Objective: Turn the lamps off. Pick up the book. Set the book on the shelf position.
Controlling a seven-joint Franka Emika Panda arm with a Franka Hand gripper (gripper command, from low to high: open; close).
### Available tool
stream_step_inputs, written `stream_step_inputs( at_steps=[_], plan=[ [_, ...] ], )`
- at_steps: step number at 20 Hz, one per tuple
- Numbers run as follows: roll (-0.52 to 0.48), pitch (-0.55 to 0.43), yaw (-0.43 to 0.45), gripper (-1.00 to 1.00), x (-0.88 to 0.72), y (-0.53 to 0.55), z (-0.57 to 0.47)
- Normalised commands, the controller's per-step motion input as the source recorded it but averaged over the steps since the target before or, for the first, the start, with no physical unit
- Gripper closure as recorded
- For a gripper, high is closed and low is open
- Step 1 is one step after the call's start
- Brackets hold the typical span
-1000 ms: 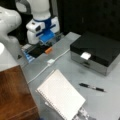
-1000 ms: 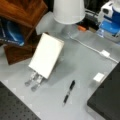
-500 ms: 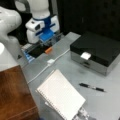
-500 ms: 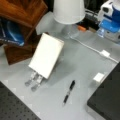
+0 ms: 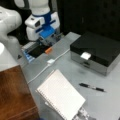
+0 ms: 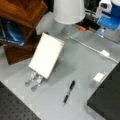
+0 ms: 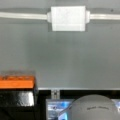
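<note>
The book [image 5: 61,96], a white-grey pad with a dotted binding edge, leans tilted on a small metal stand [image 6: 33,80] and shows in both front views. My gripper [image 5: 51,40] hangs at a front view's top, well above the table, far from the book. It is a little behind the lamp cable's white inline switch [image 5: 50,61]. The wrist view looks down on that switch [image 7: 67,18], with none of my fingers showing. The white lamp shade [image 6: 68,11] stands beside the reddish-brown wooden shelf block [image 5: 12,92].
A black flat box [image 5: 100,50] with a white label [image 5: 85,55] sits at a front view's right. A black pen [image 5: 91,87] lies between it and the book. An orange block [image 7: 16,82] and a dark tray [image 5: 37,51] lie under the arm.
</note>
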Motion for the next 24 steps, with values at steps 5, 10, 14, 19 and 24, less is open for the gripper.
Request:
stream_step_inputs(
  at_steps=[5,10,14,19,24],
  plan=[
    [-0.088,0.402,0.132,-1.0,0.63,-0.17,0.49],
    [-0.154,0.469,0.156,-1.0,0.75,-0.16,0.47],
    [-0.202,0.489,0.17,-1.0,0.87,-0.19,0.48],
    [-0.382,0.508,0.161,-1.0,0.82,-0.22,0.43],
    [-0.422,0.412,0.072,-1.0,0.56,-0.1,0.25]
  ],
)
